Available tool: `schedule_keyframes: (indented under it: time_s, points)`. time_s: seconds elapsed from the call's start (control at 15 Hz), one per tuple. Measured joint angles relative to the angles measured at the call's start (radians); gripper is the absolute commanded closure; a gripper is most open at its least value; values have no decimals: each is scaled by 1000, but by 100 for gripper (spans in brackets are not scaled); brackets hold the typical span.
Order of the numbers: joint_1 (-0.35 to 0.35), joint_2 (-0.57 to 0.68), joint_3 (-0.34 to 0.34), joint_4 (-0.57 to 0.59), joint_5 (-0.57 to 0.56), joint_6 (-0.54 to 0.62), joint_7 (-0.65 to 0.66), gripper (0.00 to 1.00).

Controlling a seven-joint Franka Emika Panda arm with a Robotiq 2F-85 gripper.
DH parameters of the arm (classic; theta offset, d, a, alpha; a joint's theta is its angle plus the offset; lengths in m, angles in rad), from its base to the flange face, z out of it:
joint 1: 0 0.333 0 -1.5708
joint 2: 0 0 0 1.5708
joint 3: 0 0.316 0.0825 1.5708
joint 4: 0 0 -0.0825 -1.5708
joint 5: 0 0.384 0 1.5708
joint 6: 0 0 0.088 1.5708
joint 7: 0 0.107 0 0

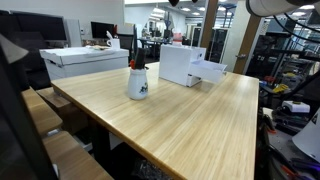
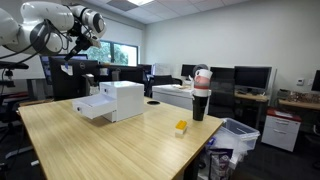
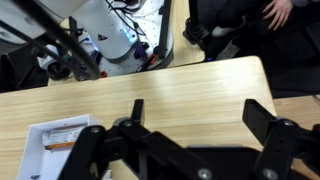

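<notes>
My gripper is open and empty, high above a light wooden table. In an exterior view the arm is raised at the upper left, with the gripper well above the table. A white box stands on the table and shows in both exterior views. In the wrist view its open tray lies at the lower left with an orange item in it. A mug with pens stands on the table; it also shows in an exterior view. A small yellow block lies near a black tumbler.
A large white carton sits at the table's far end. Desks with monitors and chairs surround the table. The robot's white base stands beyond the table edge. A bin stands by a table corner.
</notes>
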Motion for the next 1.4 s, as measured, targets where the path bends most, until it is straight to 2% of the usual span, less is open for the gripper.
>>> schedule_keyframes:
  time_s: [0.33, 0.53, 0.73, 0.87, 1.4]
  points:
    - [130, -30, -54, 8, -261, 25, -110, 0]
    - [197, -47, -76, 8, -354, 85, -164, 0]
    - [237, -65, -83, 9, -391, 165, -240, 0]
    - [252, -83, -85, 9, -408, 215, -335, 0]
    - [246, -126, -88, 9, -440, 309, -705, 0]
